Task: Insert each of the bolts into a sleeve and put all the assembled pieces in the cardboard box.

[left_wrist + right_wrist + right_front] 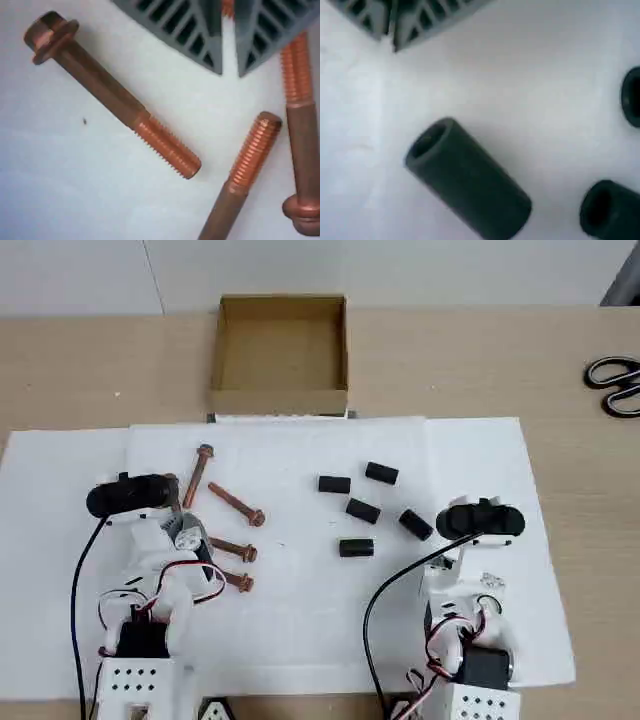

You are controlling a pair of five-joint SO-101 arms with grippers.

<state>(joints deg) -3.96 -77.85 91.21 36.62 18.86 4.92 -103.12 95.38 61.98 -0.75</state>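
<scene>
Several copper bolts lie on the white sheet beside the left arm, among them one (198,475) pointing at the box and one (236,504) lying slantwise. In the left wrist view three bolts (112,95) (245,170) (300,130) lie just below my left gripper (230,72), which is shut with only a thin slit; a bit of copper shows through it. Several black sleeves (363,510) are scattered at mid-table. My right gripper (391,42) hangs shut over the sheet, apart from a sleeve lying on its side (470,182) and two more (612,210) (632,97).
The open cardboard box (280,398) stands at the back, past the edge of the white sheet (300,620). Scissors (615,385) lie on the wooden table at the far right. Both arm bases sit at the front edge.
</scene>
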